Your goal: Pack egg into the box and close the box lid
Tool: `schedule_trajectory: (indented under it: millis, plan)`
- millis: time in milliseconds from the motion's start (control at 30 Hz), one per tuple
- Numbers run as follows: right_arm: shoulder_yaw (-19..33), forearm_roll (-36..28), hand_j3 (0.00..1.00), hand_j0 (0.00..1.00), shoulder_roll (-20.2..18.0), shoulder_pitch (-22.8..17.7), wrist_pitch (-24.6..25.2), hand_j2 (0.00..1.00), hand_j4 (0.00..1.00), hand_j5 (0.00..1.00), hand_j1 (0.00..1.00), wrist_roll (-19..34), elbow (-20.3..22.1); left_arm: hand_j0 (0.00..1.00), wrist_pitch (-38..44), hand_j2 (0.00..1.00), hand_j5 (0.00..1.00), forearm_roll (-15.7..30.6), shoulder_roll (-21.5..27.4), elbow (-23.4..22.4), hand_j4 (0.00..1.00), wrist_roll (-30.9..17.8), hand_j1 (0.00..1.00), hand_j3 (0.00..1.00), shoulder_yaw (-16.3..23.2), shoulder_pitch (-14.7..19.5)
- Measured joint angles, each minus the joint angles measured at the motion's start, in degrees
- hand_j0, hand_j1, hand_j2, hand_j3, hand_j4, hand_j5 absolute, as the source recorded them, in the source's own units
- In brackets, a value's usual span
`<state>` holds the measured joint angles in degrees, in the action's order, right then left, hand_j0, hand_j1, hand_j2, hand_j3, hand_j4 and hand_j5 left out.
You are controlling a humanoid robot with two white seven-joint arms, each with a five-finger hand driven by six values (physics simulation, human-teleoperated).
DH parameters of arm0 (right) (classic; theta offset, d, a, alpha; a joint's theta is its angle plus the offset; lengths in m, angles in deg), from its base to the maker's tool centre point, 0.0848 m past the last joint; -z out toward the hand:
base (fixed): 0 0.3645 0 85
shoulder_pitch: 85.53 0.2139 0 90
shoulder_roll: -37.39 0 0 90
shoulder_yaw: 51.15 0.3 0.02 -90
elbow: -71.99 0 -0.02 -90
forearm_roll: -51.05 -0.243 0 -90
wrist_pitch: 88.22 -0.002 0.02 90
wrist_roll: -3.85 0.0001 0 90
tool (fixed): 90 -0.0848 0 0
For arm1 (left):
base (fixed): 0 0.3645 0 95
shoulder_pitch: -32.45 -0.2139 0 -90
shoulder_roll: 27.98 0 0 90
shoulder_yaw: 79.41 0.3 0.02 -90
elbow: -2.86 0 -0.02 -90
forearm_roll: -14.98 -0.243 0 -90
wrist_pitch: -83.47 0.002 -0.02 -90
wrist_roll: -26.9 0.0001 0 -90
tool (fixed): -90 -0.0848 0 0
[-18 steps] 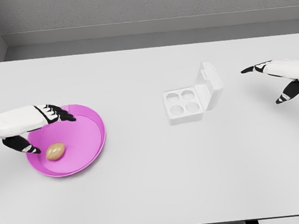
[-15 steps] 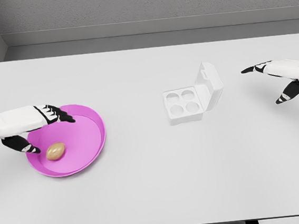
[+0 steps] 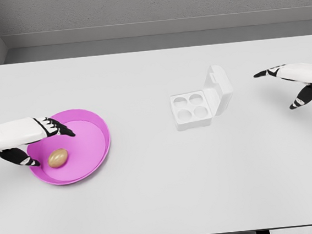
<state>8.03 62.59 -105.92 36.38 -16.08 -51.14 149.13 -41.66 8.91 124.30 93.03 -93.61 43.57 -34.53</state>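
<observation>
Egg (image 3: 58,157) lies in the left half of the pink bowl (image 3: 96,156), on its floor (tan, lying on its side). The left hand (image 3: 31,141) hovers over the bowl's left rim with fingers spread apart, thumb low beside the egg and the other fingers above it, holding nothing. Right of the bowl, well apart, sits the white box (image 3: 191,111), four cups showing, its lid (image 3: 219,87) tilted up on the far side from the bowl. Right of the box, the right hand (image 3: 293,80) hangs open above the table (image 3: 153,200).
</observation>
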Motion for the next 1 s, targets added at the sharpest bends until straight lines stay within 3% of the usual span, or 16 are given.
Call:
schedule_trajectory:
  millis: [100,633,1000]
  plan:
    - [-0.5,0.1,1.00,1.00,-0.1,0.9,0.0,1.00,1.00,1.00,1.00,0.0,-0.3,0.93,0.0,0.93,0.93,-0.1,-0.4,0.2,0.93,0.0,0.93,0.93,0.1,-1.5]
    - [-2.6,0.3,1.00,1.00,0.8,2.1,-0.1,1.00,1.00,1.00,1.00,0.0,-3.0,0.93,0.0,0.93,0.93,-0.4,-1.6,0.3,0.93,0.0,0.93,0.93,0.1,-1.5]
    - [-2.7,0.2,1.00,1.00,1.1,1.9,0.1,1.00,1.00,1.00,1.00,0.0,-3.1,0.92,0.0,0.92,0.92,-4.4,-3.5,0.3,0.92,0.1,0.92,0.92,-0.9,-1.4]
